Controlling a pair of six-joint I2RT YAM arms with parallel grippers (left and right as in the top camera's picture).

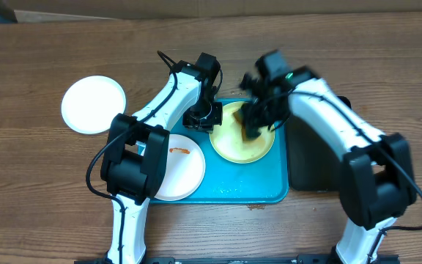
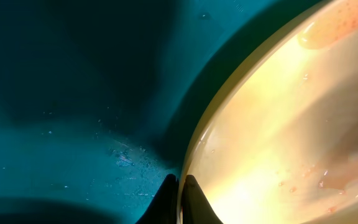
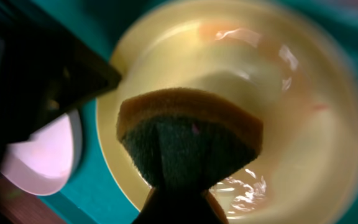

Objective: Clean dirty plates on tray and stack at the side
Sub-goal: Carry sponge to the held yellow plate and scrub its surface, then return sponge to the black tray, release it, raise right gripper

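Observation:
A pale yellow-green plate (image 1: 244, 141) lies on the turquoise tray (image 1: 269, 187) at its back right. My left gripper (image 1: 203, 116) is shut on the plate's left rim (image 2: 194, 149); its fingertips (image 2: 180, 186) pinch the edge. My right gripper (image 1: 253, 121) is shut on a sponge (image 3: 188, 134), yellow above and dark green below, held above the wet plate (image 3: 291, 124). A white plate with an orange-red smear (image 1: 180, 165) lies on the tray's left, also in the right wrist view (image 3: 42, 155). A clean white plate (image 1: 93, 103) lies on the table at the far left.
A narrow black tray (image 1: 310, 172) lies right of the turquoise tray, partly under my right arm. The table is brown wood (image 1: 42, 191).

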